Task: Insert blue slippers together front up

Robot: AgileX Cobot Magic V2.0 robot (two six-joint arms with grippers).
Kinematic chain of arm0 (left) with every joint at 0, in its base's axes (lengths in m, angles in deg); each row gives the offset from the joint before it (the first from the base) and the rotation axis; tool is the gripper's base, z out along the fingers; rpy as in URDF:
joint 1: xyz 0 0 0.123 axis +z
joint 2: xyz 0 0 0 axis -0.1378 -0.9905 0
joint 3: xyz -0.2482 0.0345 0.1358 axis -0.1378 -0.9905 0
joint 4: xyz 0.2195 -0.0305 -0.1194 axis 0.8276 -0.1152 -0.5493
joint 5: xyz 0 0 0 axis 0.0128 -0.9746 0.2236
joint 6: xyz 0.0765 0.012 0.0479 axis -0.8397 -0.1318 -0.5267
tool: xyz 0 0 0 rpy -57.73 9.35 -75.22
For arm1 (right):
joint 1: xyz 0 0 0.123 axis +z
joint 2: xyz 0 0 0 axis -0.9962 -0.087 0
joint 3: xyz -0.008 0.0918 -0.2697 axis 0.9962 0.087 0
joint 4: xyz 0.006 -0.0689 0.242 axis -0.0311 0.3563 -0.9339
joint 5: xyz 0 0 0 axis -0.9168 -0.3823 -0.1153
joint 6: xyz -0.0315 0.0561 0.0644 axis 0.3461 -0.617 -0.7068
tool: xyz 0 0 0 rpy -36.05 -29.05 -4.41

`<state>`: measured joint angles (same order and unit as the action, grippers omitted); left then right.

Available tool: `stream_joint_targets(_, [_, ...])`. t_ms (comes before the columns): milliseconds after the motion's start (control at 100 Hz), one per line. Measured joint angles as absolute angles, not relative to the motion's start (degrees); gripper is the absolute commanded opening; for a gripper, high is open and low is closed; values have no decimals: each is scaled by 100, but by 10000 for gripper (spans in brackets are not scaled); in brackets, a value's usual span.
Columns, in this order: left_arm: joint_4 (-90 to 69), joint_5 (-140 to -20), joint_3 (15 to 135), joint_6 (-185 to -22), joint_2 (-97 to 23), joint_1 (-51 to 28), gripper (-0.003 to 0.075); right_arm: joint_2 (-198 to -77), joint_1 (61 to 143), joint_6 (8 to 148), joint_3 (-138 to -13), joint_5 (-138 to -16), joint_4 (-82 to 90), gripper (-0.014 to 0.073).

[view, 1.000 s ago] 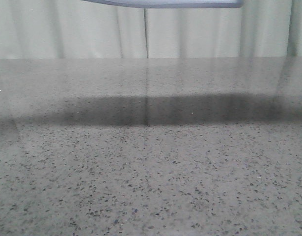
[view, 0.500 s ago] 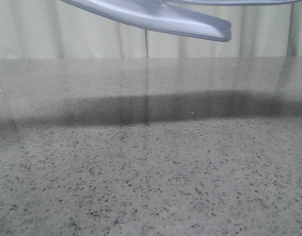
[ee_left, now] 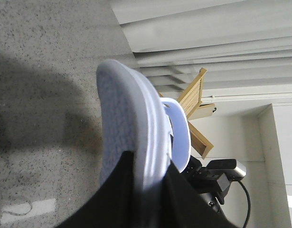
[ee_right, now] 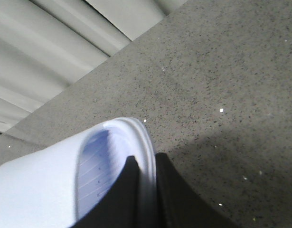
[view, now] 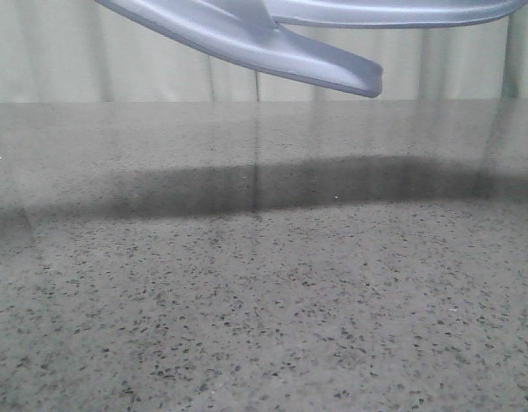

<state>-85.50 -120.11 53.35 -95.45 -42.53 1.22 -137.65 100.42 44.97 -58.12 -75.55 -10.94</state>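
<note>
Two pale lavender-blue slippers hang in the air at the top of the front view: one slipper (view: 272,47) slants down to the right, the other slipper (view: 401,10) lies level behind it and crosses it. Neither gripper shows in the front view. In the left wrist view my left gripper (ee_left: 148,173) is shut on the sole edge of a slipper (ee_left: 124,128), whose strap (ee_left: 179,133) faces away from the table. In the right wrist view my right gripper (ee_right: 146,166) is shut on the sole rim of the other slipper (ee_right: 65,175), ribbed footbed in sight.
The speckled grey stone table (view: 264,300) spreads below, with a dark shadow band (view: 289,189) across its middle. Pale curtains (view: 160,69) hang behind the far edge. A wooden rack (ee_left: 195,109) and a black camera (ee_left: 221,173) show in the left wrist view.
The slippers have come down into the front view from its top edge. The slanted one has dropped lower and shifted left; the level one behind it now shows more.
</note>
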Motion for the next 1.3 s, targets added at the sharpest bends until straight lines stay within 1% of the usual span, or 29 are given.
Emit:
stream_joint_targets(310, [-8550, -11877, 5335, -9555, -4253, 122, 16, -13765, 10484, 4507, -5812, -7168, -1094, -107])
stream_joint_targets(530, [-8550, -11777, 5323, -9577, -4253, -94, 16, -13779, 10518, 4531, -5812, -7103, -1058, -107])
stream_joint_targets(1000, [-8550, -11923, 5314, -9649, -4253, -162, 16, -14577, 10547, 4567, -5812, -7104, -1004, -107])
stream_joint_targets(1300, [-8666, -12004, 5314, -9738, -4230, -279, 16, -14638, 10961, 4731, -5812, -6948, -872, -107])
